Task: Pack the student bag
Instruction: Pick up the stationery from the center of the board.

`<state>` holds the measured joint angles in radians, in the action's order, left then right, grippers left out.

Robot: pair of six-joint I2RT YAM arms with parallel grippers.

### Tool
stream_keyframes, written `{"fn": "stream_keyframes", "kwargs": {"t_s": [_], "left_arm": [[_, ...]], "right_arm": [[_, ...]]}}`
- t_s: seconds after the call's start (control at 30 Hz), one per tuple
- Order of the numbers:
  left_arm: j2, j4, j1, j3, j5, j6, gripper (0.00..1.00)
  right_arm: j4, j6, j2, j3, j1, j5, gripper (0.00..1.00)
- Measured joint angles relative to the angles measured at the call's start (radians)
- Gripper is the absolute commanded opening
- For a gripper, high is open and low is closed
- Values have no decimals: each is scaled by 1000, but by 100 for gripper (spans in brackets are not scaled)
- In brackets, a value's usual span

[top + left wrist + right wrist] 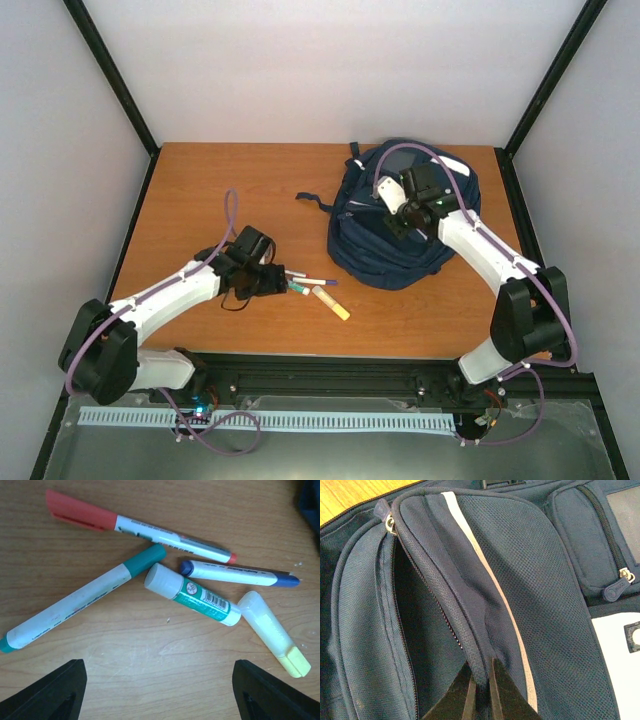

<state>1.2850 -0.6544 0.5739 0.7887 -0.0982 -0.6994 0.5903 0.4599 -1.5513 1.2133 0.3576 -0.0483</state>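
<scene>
Orange-brown wooden table (200,190), pale walls (330,70) and black frame posts (110,70) all round. The student bag (365,250) lies at the table's far right, one zip pocket gaping. The right gripper (481,692) is pinched tight on the bag's zip edge. The left gripper (160,685) hangs spread wide, gripping nothing, over a red-capped marker (135,527), teal marker (85,602), blue pen (235,573), glue stick (192,594) and yellow-ended tube (272,630) on the scuffed wood.

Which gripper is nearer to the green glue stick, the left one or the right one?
Left. The left gripper hangs open right by the glue stick; the right gripper is far away, clamped on the edge of the bag.
</scene>
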Motion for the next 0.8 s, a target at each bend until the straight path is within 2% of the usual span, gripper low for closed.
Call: {"fn": "stream_keyframes", "kwargs": {"t_s": [0.13, 0.27, 0.33, 0.37, 0.6, 0.63, 0.67, 0.8], "left_arm": [[0, -17, 0, -10, 11, -8, 71], [0, -80, 0, -5, 77, 1, 70], [3, -131, 0, 17, 132, 16, 58], [8, -153, -1, 34, 156, 29, 57], [115, -219, -2, 155, 230, 159, 57], [134, -221, -2, 166, 229, 182, 72], [147, -221, -2, 174, 226, 203, 78], [188, -219, -2, 200, 222, 291, 76]], "right_arm": [[-2, 6, 8, -3, -11, -31, 3], [16, 27, 8, -4, -16, -71, 3], [23, 33, 10, -4, -17, -89, 3], [26, 34, 11, -4, -18, -96, 3], [48, 42, 23, -4, -23, -136, 3], [49, 43, 25, -4, -24, -140, 3], [49, 43, 28, -5, -24, -142, 3], [40, 25, 44, -12, -30, -144, 3]]}}
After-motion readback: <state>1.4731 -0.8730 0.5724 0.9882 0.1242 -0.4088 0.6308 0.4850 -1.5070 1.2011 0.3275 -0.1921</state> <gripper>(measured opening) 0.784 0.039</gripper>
